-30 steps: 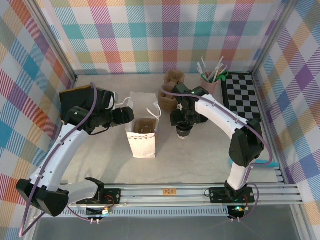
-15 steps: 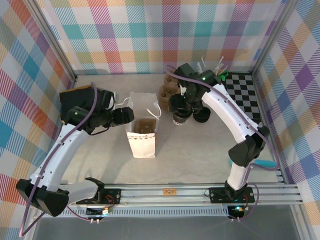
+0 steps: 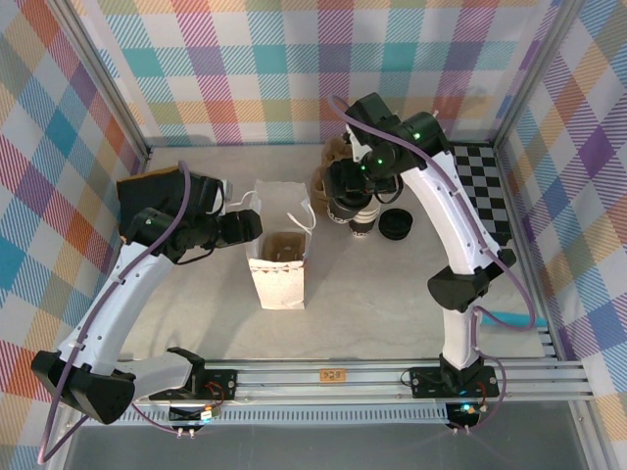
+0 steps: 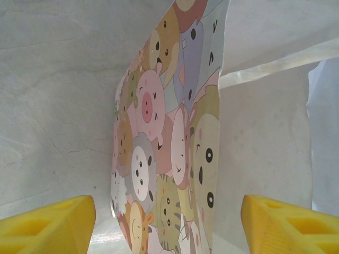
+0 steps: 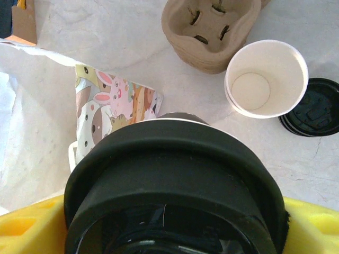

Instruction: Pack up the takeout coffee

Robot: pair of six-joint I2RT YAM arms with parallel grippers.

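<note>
The left gripper point(image 3: 252, 226) has its jaws released, wide on both sides of the cartoon-printed side of the upright white paper bag point(image 3: 277, 279), and to the right the right gripper point(image 5: 170, 233) has its jaws grasping the takeout coffee point(image 5: 169, 169), a small black-lidded paper cup, above the table point(image 3: 392, 304).

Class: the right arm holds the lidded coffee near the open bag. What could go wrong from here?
1. The takeout coffee hangs clamped between the right fingers; it could slip or tilt.
2. The mouth of the paper bag is narrow, and the left fingers straddle its wall without pinching; the cup might catch the rim and topple the bag.
</note>
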